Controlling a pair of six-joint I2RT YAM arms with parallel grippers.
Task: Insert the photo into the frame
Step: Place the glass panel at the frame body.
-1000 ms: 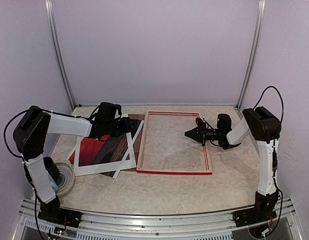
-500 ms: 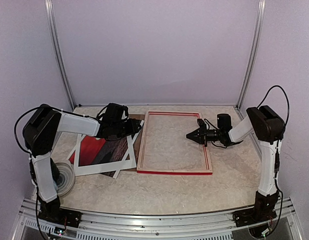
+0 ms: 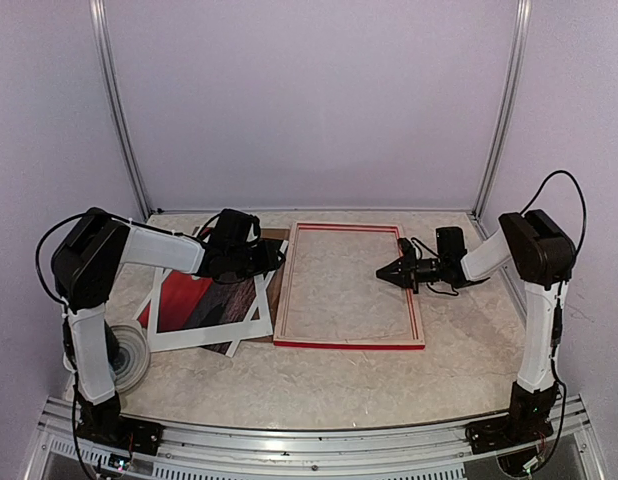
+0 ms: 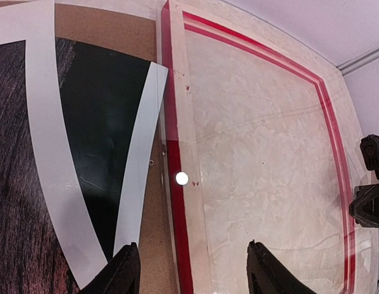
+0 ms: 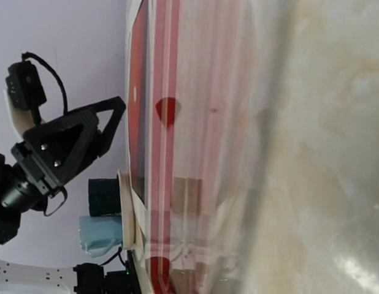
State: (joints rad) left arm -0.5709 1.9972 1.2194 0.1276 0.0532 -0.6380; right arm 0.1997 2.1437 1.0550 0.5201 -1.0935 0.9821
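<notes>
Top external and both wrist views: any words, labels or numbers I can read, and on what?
None readable anywhere. The white-bordered red sunset photo, thin red wooden frame and brown cardboard backing board bear no print; the white plate with cups on it is too small to tell.

No text, label, brand, number or sign can be read in any view; nothing legible is borne by the photo (image 3: 184, 300) or the frame (image 3: 349, 343).
</notes>
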